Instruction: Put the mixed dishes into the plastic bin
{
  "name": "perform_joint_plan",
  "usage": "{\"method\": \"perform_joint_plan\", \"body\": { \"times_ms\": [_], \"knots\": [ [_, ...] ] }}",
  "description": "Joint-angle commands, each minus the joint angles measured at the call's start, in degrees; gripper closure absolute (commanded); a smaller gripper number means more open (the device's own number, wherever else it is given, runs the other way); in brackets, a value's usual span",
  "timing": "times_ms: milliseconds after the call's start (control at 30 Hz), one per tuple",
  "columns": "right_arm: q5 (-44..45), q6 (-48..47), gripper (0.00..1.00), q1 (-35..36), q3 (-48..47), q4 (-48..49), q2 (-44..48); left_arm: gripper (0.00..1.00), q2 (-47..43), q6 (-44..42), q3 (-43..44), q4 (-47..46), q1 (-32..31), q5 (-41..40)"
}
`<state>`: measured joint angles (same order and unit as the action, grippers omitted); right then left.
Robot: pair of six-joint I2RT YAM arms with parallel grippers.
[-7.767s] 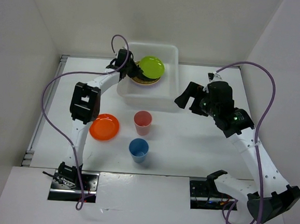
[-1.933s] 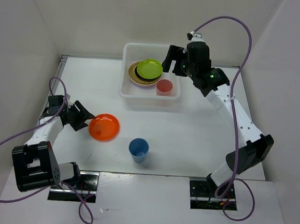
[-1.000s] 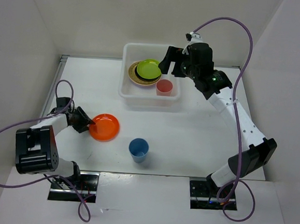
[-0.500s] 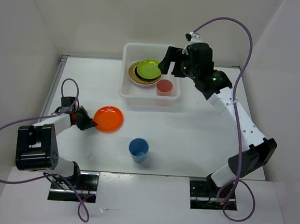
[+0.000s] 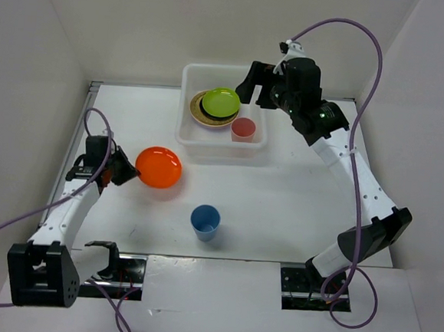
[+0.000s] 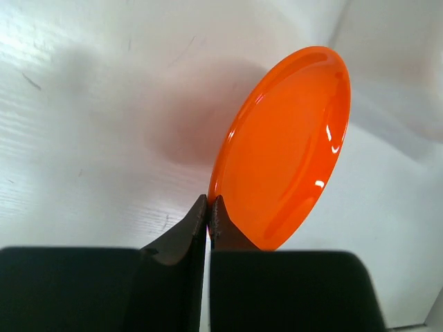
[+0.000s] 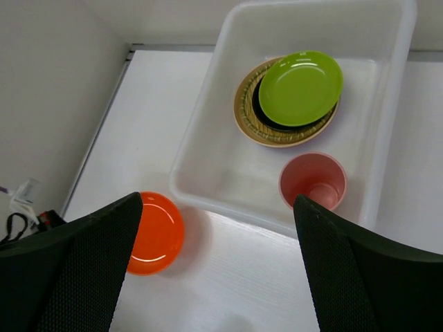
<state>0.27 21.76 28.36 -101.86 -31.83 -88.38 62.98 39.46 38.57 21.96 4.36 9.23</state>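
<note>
My left gripper [image 5: 126, 174] is shut on the rim of the orange plate [image 5: 159, 167] and holds it lifted off the table, left of centre; in the left wrist view the plate [image 6: 284, 145] stands tilted above my pinched gripper [image 6: 209, 207]. The plastic bin [image 5: 187, 136] at the back holds a lime green plate [image 5: 221, 100] stacked on a black plate and a woven bamboo plate [image 5: 198, 114], plus the pink cup [image 5: 243, 128]. My right gripper [image 5: 256, 82] is open and empty above the bin's right side. The blue cup [image 5: 204, 221] stands on the table in front.
White walls close in the table on the left, back and right. A raised strip [image 5: 77, 128] runs along the table's left edge. Purple cables loop from both arms. In the right wrist view the bin [image 7: 208, 159], pink cup [image 7: 313, 181] and orange plate [image 7: 154, 234] show below.
My left gripper closed on the orange plate's rim and raised it off the table, moving it slightly toward the bin. The right gripper rose a little above the bin.
</note>
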Motion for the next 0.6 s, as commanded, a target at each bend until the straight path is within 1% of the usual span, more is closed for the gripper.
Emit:
{"method": "perform_joint_plan", "body": {
  "times_ms": [0, 167, 433, 567],
  "knots": [
    [0.8, -0.8, 0.06, 0.4, -4.5, 0.0, 0.7, 1.0, -4.1, 1.2, 5.4, 5.2, 0.1, -3.1],
    [0.8, -0.8, 0.06, 0.4, -5.0, -0.5, 0.1, 1.0, -6.0, 1.2, 7.2, 7.0, 0.1, -0.9],
    [0.8, -0.3, 0.06, 0.4, -5.5, -1.0, 1.2, 1.0, -11.0, 1.2, 9.6, 10.7, 0.8, -0.3],
    [0.8, 0.2, 0.06, 0.4, -5.5, -1.0, 1.2, 1.0, -13.8, 1.2, 12.3, 13.4, 0.8, 1.0]
  ]
}}
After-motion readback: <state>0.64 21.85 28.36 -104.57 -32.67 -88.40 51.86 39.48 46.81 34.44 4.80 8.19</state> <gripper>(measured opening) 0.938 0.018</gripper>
